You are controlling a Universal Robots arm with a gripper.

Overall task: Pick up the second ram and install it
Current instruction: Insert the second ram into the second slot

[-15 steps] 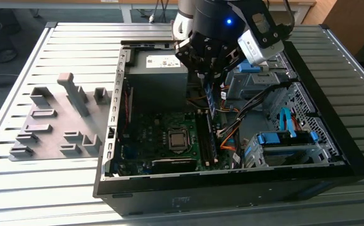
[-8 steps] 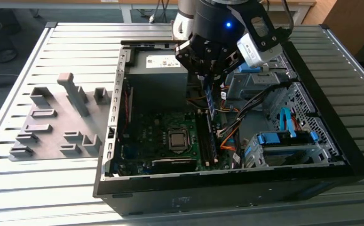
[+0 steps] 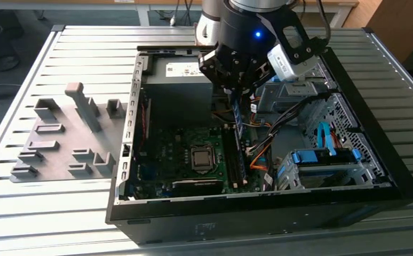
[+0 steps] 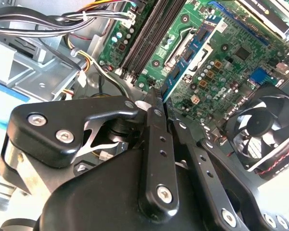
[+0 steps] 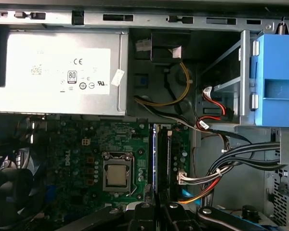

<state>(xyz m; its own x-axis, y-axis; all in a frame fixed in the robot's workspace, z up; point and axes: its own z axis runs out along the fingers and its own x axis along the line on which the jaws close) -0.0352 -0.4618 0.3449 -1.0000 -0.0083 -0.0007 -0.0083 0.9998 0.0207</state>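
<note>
The second ram (image 3: 236, 118) is hanging edge-down from the gripper (image 3: 236, 93) in the exterior view, a thin blue-green stick reaching down into the open computer case (image 3: 377, 176) toward the memory slots (image 3: 236, 160) on the motherboard (image 3: 185, 154). Its lower end is sitting just above or at the slots; whether it is touching them cannot be told. In the first wrist view the stick is showing as a narrow blue edge (image 5: 154, 159) running along the slots (image 5: 164, 159), beside the processor socket (image 5: 116, 174).

The gripper's fingers are pressing together on the stick's upper edge. In the second wrist view the black fingers (image 4: 156, 144) are closing to a point over the motherboard (image 4: 216, 62), with the slots (image 4: 149, 33) just beyond the tips.

Room around the tool is tight. Bundled cables (image 3: 263, 144) are lying just beside the slots on the exterior view's right, and the drive cage (image 3: 327, 165) with its blue parts is standing near them. The power supply (image 5: 58, 72) is sitting against the case's far wall. A fan (image 4: 262, 127) is lying at the board's edge. Outside the case, grey holder blocks (image 3: 64, 138) are resting on the slatted table (image 3: 21, 213), well apart from the arm.
</note>
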